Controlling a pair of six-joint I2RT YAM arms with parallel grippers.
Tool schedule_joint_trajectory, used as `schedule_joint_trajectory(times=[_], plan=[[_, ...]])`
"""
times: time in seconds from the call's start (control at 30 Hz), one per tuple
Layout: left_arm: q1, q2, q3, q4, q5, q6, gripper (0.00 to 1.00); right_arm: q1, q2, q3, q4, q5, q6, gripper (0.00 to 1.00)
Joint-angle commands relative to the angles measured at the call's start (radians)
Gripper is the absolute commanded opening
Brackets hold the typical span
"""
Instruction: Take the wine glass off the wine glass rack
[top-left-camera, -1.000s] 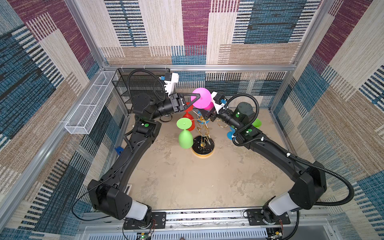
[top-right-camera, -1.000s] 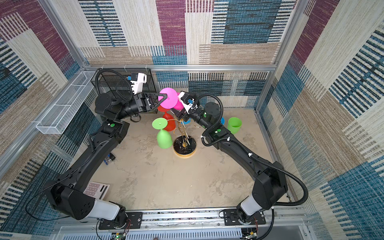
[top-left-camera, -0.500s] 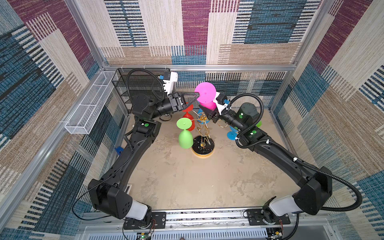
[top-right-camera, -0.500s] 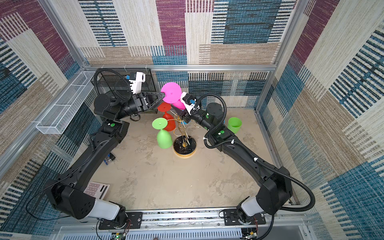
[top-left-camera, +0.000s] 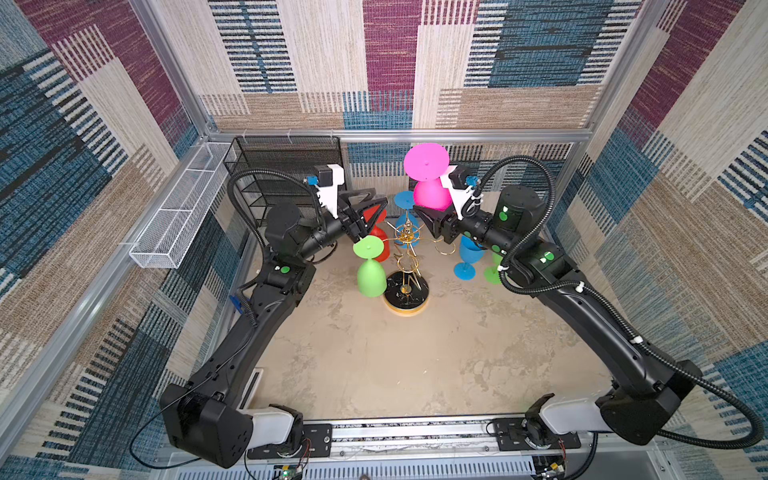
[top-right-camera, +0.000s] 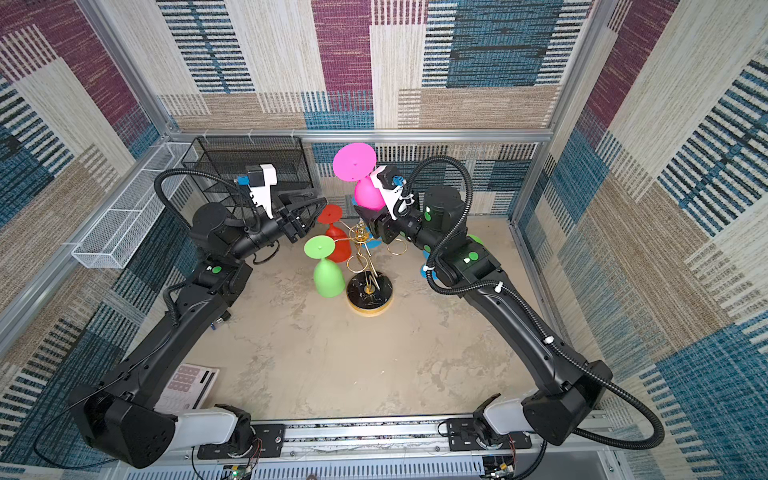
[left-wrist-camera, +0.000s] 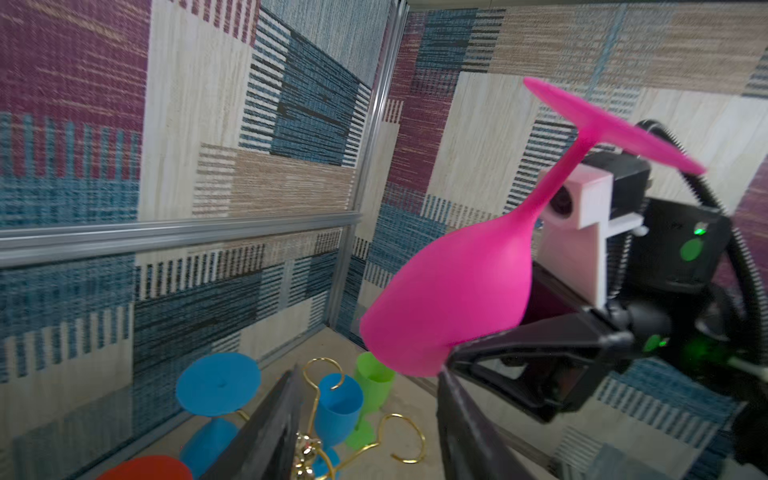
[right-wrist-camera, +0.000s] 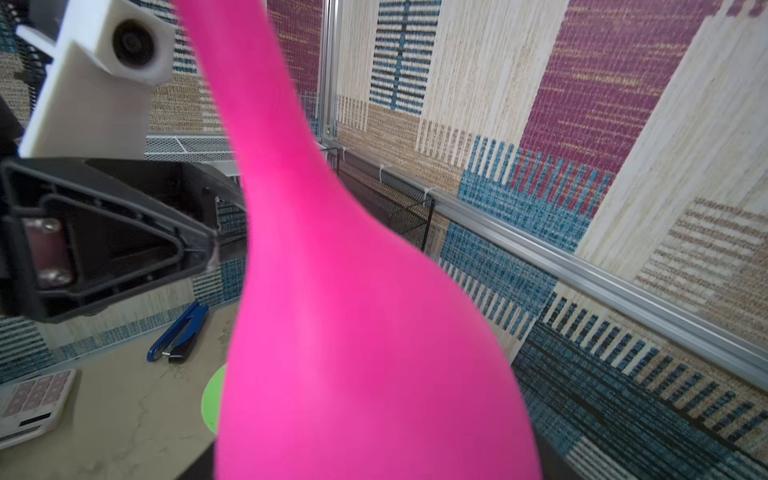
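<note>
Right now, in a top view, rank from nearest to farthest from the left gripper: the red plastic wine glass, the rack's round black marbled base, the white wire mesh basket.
From the left gripper:
1. Red plastic wine glass, hanging just beside the fingers.
2. Round black marbled base, lower down, on the tabletop at centre.
3. White wire mesh basket, along the left wall.
</note>
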Motion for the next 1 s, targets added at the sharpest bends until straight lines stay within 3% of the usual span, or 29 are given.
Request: schedule_joint_trajectory(times=[0.0, 0.2, 0.33, 0.6, 0.97], plan=[[-0.005, -0.001, -0.041, 0.132, -0.069, 0.428, 0.55, 0.003, 0.0, 0.057, -0.189, -0.004, 0.046, 0.48], [-0.005, 0.047, -0.039, 0.227, -0.057, 0.703, 0.54, 0.004, 0.034, 0.123, -0.343, 0.012, 0.071, 0.46], [-0.005, 0.082, -0.006, 0.29, 0.038, 0.784, 0.52, 0.004, 0.047, 0.141, -0.407, 0.016, 0.078, 0.44], [-0.005, 0.14, 0.028, 0.379, 0.147, 0.861, 0.49, 0.006, 0.077, 0.165, -0.472, -0.01, 0.078, 0.43], [-0.005, 0.168, 0.05, 0.41, 0.235, 0.859, 0.42, 0.01, 0.146, 0.198, -0.501, -0.073, 0.081, 0.4]])
